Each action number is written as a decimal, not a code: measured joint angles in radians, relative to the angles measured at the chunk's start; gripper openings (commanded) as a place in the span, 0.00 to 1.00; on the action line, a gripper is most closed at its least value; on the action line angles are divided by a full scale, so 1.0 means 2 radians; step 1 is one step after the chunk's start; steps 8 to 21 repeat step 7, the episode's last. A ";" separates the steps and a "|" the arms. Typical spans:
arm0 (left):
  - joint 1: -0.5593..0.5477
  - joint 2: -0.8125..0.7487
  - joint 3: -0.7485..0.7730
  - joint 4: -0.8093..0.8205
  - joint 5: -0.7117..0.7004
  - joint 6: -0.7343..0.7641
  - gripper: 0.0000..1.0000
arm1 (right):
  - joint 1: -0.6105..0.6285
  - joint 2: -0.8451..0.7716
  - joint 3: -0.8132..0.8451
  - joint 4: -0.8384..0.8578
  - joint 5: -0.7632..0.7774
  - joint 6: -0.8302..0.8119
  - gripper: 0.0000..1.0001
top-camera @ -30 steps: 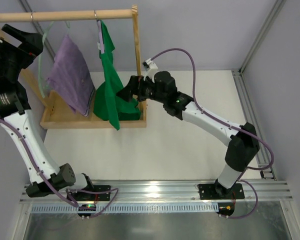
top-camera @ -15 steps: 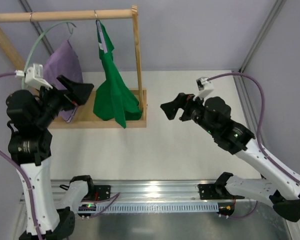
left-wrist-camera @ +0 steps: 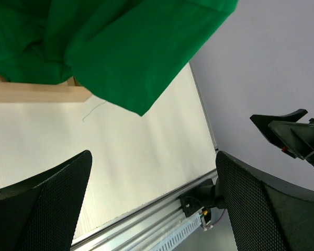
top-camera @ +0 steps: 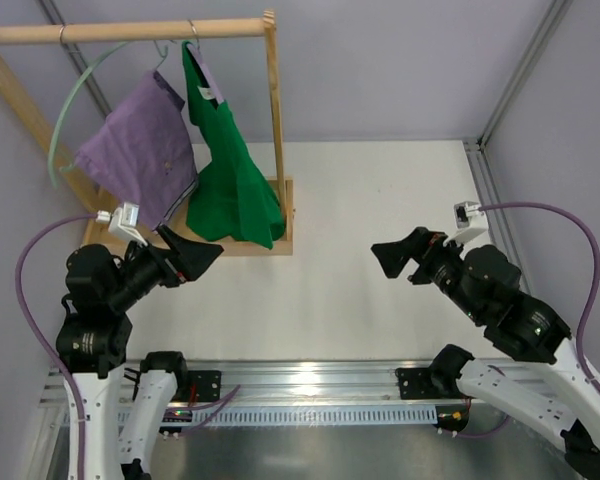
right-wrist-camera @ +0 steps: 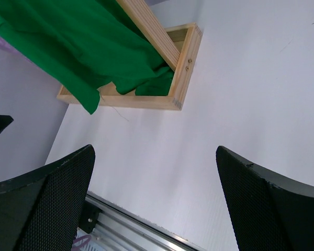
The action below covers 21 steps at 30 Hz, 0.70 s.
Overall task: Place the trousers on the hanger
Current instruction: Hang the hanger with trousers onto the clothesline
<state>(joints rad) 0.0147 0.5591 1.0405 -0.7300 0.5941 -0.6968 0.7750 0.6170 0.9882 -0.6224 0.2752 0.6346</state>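
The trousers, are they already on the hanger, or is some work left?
Looks done: the trousers drape over the hanger, which hangs from the wooden rail beside the green top. In hand: nothing; the left gripper and right gripper are open, away from the rail. Left: apparently nothing.

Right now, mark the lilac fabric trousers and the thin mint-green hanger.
lilac fabric trousers (top-camera: 140, 150): top external view, middle of the cloth.
thin mint-green hanger (top-camera: 64, 112): top external view, curved loop.

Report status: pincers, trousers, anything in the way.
Left pincer and right pincer open, empty. Trousers draped on hanger, hung from rail. Green top hangs beside them; nothing in the way.
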 measured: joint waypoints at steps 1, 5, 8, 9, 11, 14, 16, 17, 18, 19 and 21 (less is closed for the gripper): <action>0.000 -0.001 -0.009 -0.001 0.002 -0.001 1.00 | 0.000 -0.012 -0.006 -0.002 0.000 0.000 1.00; 0.000 -0.006 -0.032 0.000 0.007 -0.002 1.00 | 0.000 -0.038 -0.009 -0.005 0.004 0.001 1.00; 0.000 -0.010 -0.035 0.000 0.009 -0.002 1.00 | 0.000 -0.040 -0.010 -0.005 0.006 0.001 1.00; 0.000 -0.010 -0.035 0.000 0.009 -0.002 1.00 | 0.000 -0.040 -0.010 -0.005 0.006 0.001 1.00; 0.000 -0.010 -0.035 0.000 0.009 -0.002 1.00 | 0.000 -0.040 -0.010 -0.005 0.006 0.001 1.00; 0.000 -0.010 -0.035 0.000 0.009 -0.002 1.00 | 0.000 -0.040 -0.010 -0.005 0.006 0.001 1.00; 0.000 -0.010 -0.035 0.000 0.009 -0.002 1.00 | 0.000 -0.040 -0.010 -0.005 0.006 0.001 1.00; 0.000 -0.010 -0.035 0.000 0.009 -0.002 1.00 | 0.000 -0.040 -0.010 -0.005 0.006 0.001 1.00; 0.000 -0.010 -0.035 0.000 0.009 -0.002 1.00 | 0.000 -0.040 -0.010 -0.005 0.006 0.001 1.00; 0.000 -0.010 -0.035 0.000 0.009 -0.002 1.00 | 0.000 -0.040 -0.010 -0.005 0.006 0.001 1.00; 0.000 -0.010 -0.035 0.000 0.009 -0.002 1.00 | 0.000 -0.040 -0.010 -0.005 0.006 0.001 1.00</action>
